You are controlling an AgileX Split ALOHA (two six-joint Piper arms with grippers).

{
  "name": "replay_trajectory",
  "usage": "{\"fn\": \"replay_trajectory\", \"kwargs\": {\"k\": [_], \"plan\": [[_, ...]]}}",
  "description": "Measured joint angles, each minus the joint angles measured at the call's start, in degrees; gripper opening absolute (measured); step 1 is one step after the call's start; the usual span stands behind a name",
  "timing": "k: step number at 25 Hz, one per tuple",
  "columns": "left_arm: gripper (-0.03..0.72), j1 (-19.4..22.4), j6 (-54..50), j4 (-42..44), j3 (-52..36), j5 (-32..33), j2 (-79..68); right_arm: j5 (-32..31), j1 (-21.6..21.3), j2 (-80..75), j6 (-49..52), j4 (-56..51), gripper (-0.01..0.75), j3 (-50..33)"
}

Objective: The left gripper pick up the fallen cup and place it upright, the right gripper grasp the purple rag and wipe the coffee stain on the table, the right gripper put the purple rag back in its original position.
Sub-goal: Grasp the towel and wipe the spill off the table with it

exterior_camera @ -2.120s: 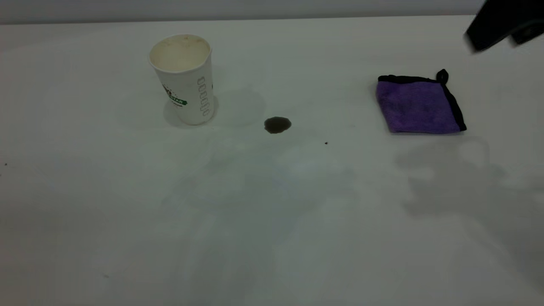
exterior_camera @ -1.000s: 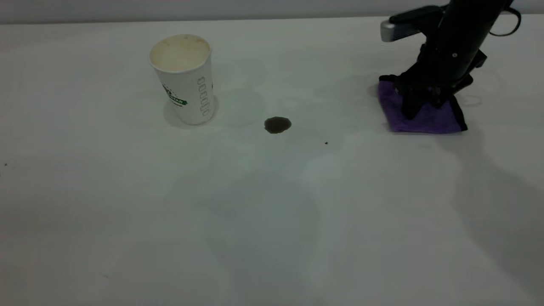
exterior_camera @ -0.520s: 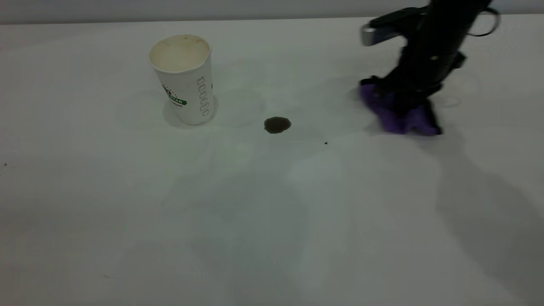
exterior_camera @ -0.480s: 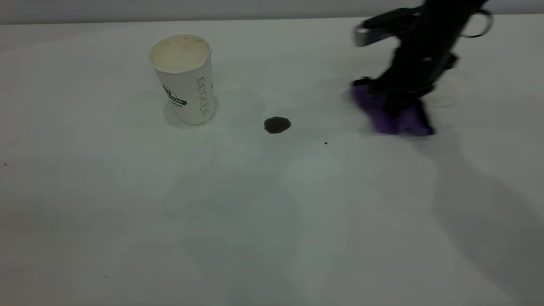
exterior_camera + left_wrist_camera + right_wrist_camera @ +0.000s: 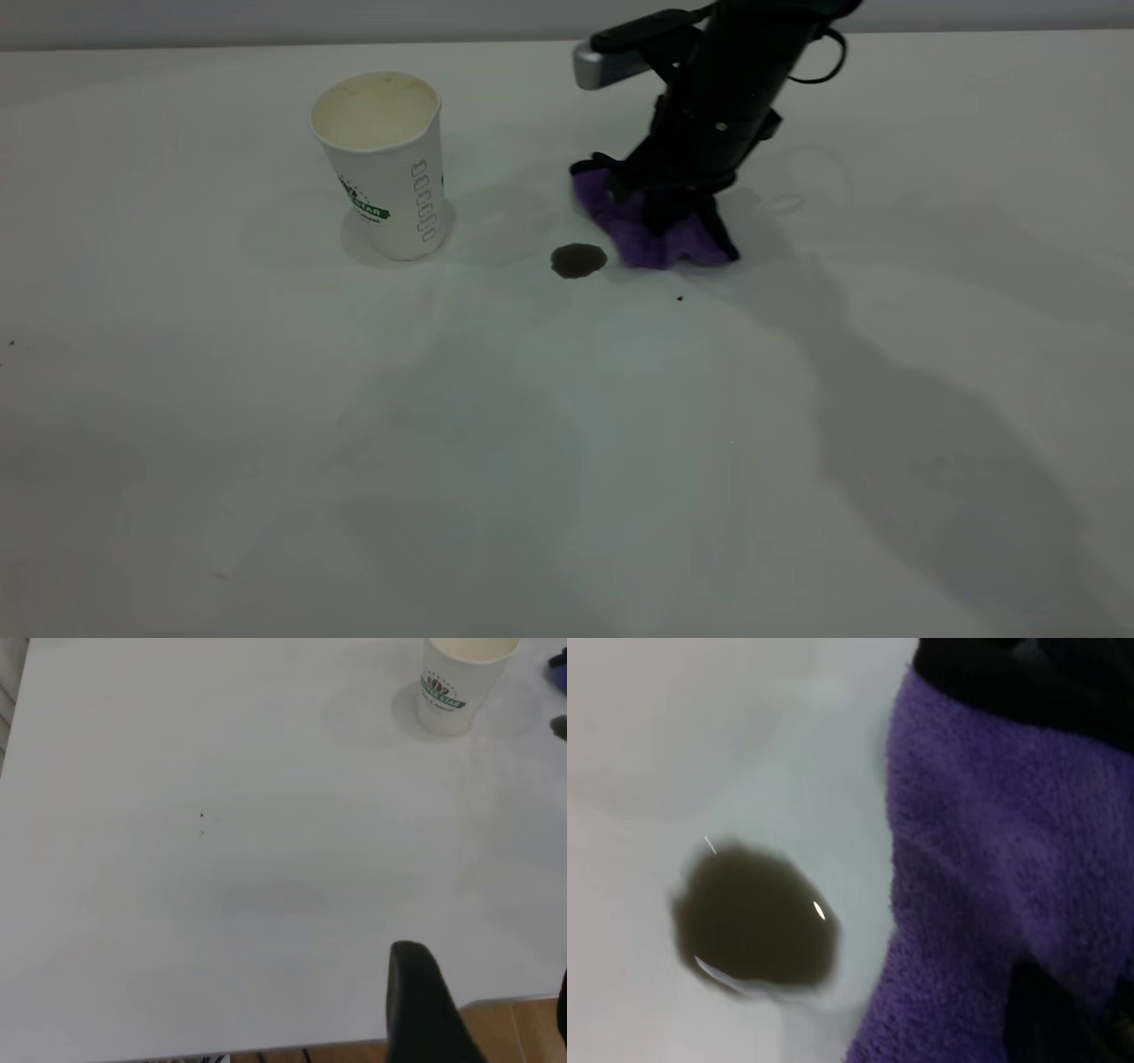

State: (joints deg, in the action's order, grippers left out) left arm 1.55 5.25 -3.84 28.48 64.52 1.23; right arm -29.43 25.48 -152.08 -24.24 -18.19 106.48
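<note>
Left gripper [image 5: 425,1001] parked at the table's near edge, finger state cannot be told. On the table [image 5: 567,443], coffee stain [image 5: 578,260] lies unwiped; the bunched purple rag [image 5: 651,232] rests just beside it, apart. Right gripper [image 5: 673,199] is clamped on the rag. Cup [image 5: 385,164] stands upright, left of the stain.

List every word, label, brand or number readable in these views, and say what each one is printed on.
"STAR": white letters, the legible end of a longer word on the green band of the cup; the letters before it curve out of sight.
Small print arched above that band: too small to read.
Column of outlined oval marks down the cup's side: a pattern, not text.
Nothing is printed on the purple rag, the table or the right claw.
</note>
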Motion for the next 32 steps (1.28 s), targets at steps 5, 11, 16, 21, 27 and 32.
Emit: {"fn": "replay_trajectory", "kwargs": {"k": [5, 11, 16, 21, 27, 32], "plan": [[0.414, 0.00, 0.00, 0.00, 0.00, 0.00, 0.00, -4.30, 1.42, -3.29, 0.00, -3.76, 0.052, 7.18], [0.414, 0.00, 0.00, 0.00, 0.00, 0.00, 0.00, -7.46, 4.34, -4.32, 0.31, -5.03, 0.052, 8.99], [0.414, 0.00, -0.05, 0.00, 0.00, 0.00, 0.00, -12.13, 5.56, -4.38, 1.31, -5.41, 0.052, 9.42], [0.414, 0.00, -0.05, 0.00, 0.00, 0.00, 0.00, -17.93, 5.93, -4.38, 3.37, -4.15, 0.052, 9.42], [0.414, 0.00, -0.05, 0.00, 0.00, 0.00, 0.00, -22.17, 5.63, -4.10, 13.57, 6.95, 0.052, 9.63], [0.414, 0.00, -0.05, 0.00, 0.00, 0.00, 0.00, -23.73, 1.13, -3.74, 20.28, 14.98, 0.052, 9.63]]}}
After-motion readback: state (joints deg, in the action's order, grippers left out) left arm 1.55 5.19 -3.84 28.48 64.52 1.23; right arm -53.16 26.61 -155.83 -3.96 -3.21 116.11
